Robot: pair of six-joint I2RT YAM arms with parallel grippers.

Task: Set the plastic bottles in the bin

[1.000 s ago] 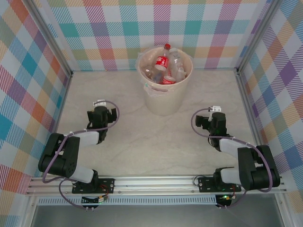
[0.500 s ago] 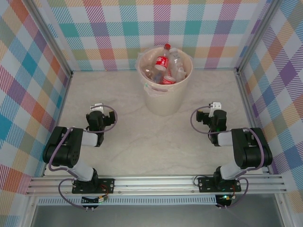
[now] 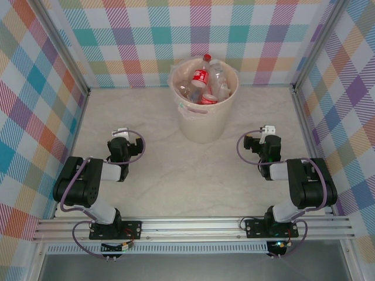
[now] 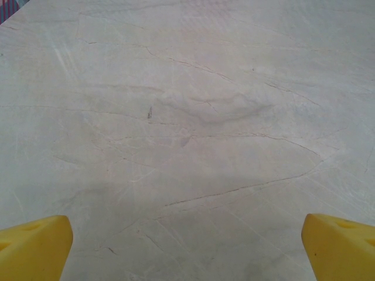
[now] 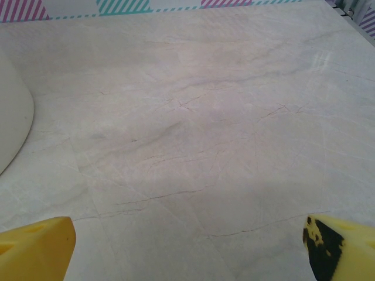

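Note:
The cream bin (image 3: 202, 124) stands at the back middle of the table, and its curved side shows at the left edge of the right wrist view (image 5: 12, 123). Several plastic bottles (image 3: 201, 76) lie piled inside it, mostly red-labelled, one red cap poking above the rim. My left gripper (image 3: 120, 140) rests low over the table left of the bin, well short of it. Its yellow fingertips (image 4: 35, 249) stand wide open over bare marble. My right gripper (image 3: 265, 140) sits to the right of the bin, open as well, with nothing between its fingertips (image 5: 35, 249).
Plaid walls (image 3: 35, 105) with aluminium posts close in the left, back and right sides. A metal rail (image 3: 193, 227) carrying both arm bases runs along the near edge. The pale marble tabletop (image 3: 187, 175) lies between the arms.
Both arms have shifted a little, bringing the left gripper slightly lower and the right one slightly farther back. Both grippers stayed open. The bin and bottles have not moved.

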